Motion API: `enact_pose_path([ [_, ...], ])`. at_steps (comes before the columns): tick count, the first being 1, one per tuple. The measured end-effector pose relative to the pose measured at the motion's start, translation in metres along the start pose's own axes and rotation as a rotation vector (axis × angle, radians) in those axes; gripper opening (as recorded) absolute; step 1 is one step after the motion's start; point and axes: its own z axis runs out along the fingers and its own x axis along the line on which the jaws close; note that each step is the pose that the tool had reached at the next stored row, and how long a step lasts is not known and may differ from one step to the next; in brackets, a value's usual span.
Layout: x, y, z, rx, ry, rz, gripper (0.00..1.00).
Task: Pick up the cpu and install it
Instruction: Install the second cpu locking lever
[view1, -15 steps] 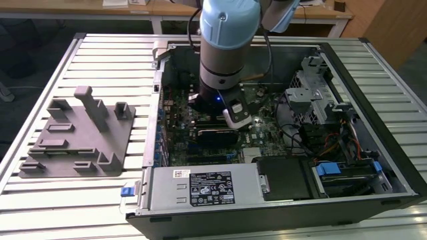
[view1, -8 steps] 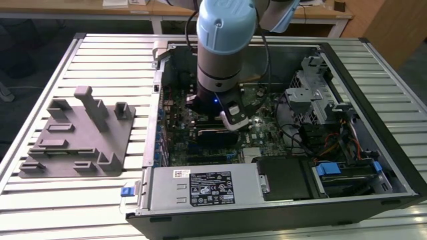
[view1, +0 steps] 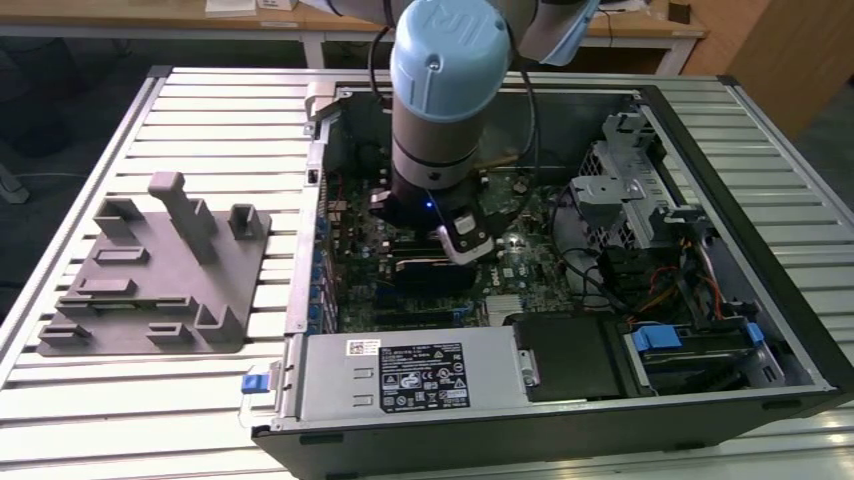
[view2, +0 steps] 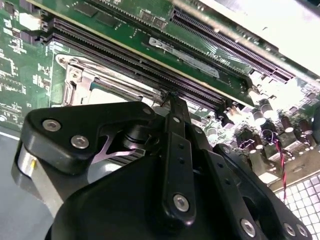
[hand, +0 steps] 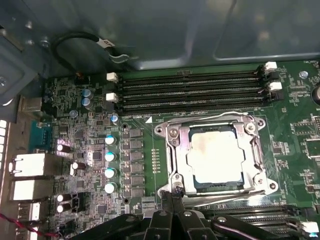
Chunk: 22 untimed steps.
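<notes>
My pincer (hand: 172, 196) sits low inside the open computer case (view1: 747, 180), tips pressed together and gripping nothing, right at the edge of the socket frame (hand: 175, 150) on the motherboard (hand: 140, 150). The cpu (hand: 216, 155) lies flat inside that socket frame, pale top up, with the 4 memory slots (hand: 190, 90) just beside the frame on the side away from my pincer. In the exterior view the grey fixture (view1: 154, 275) rests on the slatted table (view1: 174, 400) well apart from the case, on the exterior view's left.

Slatted metal table (view1: 120, 400) carries grey fixture (view1: 154, 275) and computer case (view1: 561, 300).
</notes>
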Motion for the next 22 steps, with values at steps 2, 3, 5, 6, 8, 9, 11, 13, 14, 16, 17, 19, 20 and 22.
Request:
enact_pose_path([
  [2,0.0015,-0.0005,0.0007,-0.0047,0.0007,0.0,0.11],
  [3,0.0024,-0.0007,0.001,-0.0087,0.001,0.0,0.11],
  [5,0.004,-0.0009,0.0016,-0.0187,0.0018,0.0,0.11],
  [6,0.0047,-0.001,0.0019,-0.0242,0.0022,0.0,0.11],
  [8,0.0058,-0.0013,0.0029,-0.0338,0.0029,0.0,0.11],
  [9,0.0062,-0.0014,0.0034,-0.0384,0.0032,0.0,0.11],
  [11,0.0065,-0.0014,0.0045,-0.0458,0.0027,-0.001,0.11],
  [13,0.0067,-0.0015,0.0038,-0.0454,0.0035,-0.001,0.11],
  [14,0.0068,-0.0015,0.0038,-0.0453,0.0035,-0.001,0.11],
  [16,0.0068,-0.0016,0.0037,-0.0453,0.0035,-0.001,0.11],
  [17,0.0069,-0.0015,0.0033,-0.0449,0.0036,-0.001,0.11],
  [19,0.007,-0.0009,0.0009,-0.045,0.0036,-0.001,0.11],
  [20,0.007,-0.0003,-0.0011,-0.045,0.0035,-0.001,0.11],
  [22,0.0072,0.0012,-0.006,-0.0449,0.0033,-0.001,0.11],
])
